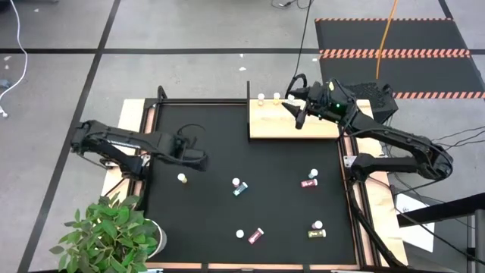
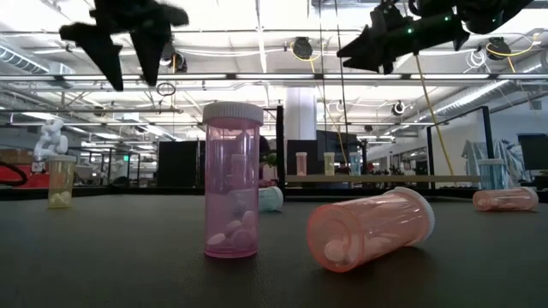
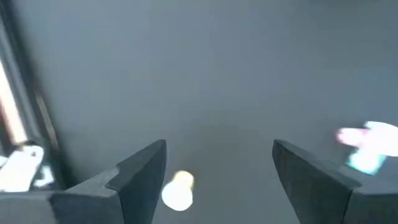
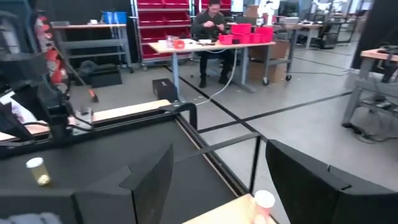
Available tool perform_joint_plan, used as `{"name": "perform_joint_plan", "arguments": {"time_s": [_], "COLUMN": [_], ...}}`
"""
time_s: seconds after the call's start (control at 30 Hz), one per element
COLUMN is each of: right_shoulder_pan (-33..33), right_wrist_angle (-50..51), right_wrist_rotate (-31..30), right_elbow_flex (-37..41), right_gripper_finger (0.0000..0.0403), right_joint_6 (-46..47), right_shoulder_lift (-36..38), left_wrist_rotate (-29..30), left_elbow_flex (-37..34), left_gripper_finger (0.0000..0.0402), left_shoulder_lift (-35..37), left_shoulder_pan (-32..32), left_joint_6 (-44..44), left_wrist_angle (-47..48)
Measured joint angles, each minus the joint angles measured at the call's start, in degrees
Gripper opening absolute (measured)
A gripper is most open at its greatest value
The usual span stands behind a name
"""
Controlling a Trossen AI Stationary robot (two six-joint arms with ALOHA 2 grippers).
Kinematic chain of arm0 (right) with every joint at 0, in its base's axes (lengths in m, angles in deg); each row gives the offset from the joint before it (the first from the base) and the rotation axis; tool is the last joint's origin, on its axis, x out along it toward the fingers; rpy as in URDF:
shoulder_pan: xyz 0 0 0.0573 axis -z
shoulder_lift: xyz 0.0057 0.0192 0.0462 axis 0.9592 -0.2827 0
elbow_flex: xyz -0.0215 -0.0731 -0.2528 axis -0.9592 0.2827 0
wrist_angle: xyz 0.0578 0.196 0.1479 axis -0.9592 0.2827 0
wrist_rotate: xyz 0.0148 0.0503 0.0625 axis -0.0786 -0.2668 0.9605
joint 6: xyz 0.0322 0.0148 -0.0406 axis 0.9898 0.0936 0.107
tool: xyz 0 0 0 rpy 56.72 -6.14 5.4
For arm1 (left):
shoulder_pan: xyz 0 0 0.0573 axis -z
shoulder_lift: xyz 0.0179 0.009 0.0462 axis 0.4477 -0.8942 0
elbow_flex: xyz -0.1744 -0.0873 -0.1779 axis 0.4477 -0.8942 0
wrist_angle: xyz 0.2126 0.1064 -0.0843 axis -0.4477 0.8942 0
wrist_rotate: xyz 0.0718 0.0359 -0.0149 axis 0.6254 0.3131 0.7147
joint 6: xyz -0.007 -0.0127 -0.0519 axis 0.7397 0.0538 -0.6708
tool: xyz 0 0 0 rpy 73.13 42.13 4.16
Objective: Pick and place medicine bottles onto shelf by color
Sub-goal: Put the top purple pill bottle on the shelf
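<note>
Right gripper [image 1: 298, 115] hangs over the shelf [image 1: 303, 127] with jaws spread and nothing between them, just beside the three bottles standing along the shelf's far edge [image 1: 261, 98]; drop or swing carelessly here and a finger could clip one and tip it off the back. Left gripper [image 1: 198, 160] is released too, hovering above the mat [image 1: 212, 121] with the yellow bottle [image 1: 182, 178] just below its fingers [image 3: 140, 171]. That bottle sits off-centre toward one finger, so closing now might nudge it over, and the eight others are in close pairs.
</note>
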Motion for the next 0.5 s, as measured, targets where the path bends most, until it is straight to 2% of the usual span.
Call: {"name": "perform_joint_plan", "arguments": {"time_s": [0.17, 0.27, 0.5], "right_shoulder_pan": [-2.2, -2.9, -4.8], "right_wrist_angle": [-1.9, -4.0, -10.0], "right_wrist_rotate": [0.6, 4.2, 11.9], "right_elbow_flex": [0.0, 0.0, 0.0], "right_gripper_finger": [0.0248, 0.0248, 0.0248], "right_joint_6": [4.6, 8.3, 10.8], "right_shoulder_lift": [1.3, 2.3, 2.6], "left_wrist_rotate": [1.2, 3.6, 16.3], "left_elbow_flex": [4.1, 6.6, 6.7], "left_gripper_finger": [0.0292, 0.0292, 0.0292], "left_shoulder_lift": [0.5, 0.6, 0.6], "left_shoulder_pan": [4.3, 5.9, 6.6], "left_joint_6": [-3.4, -4.1, -5.3], "left_wrist_angle": [0.0, -0.1, -4.8]}}
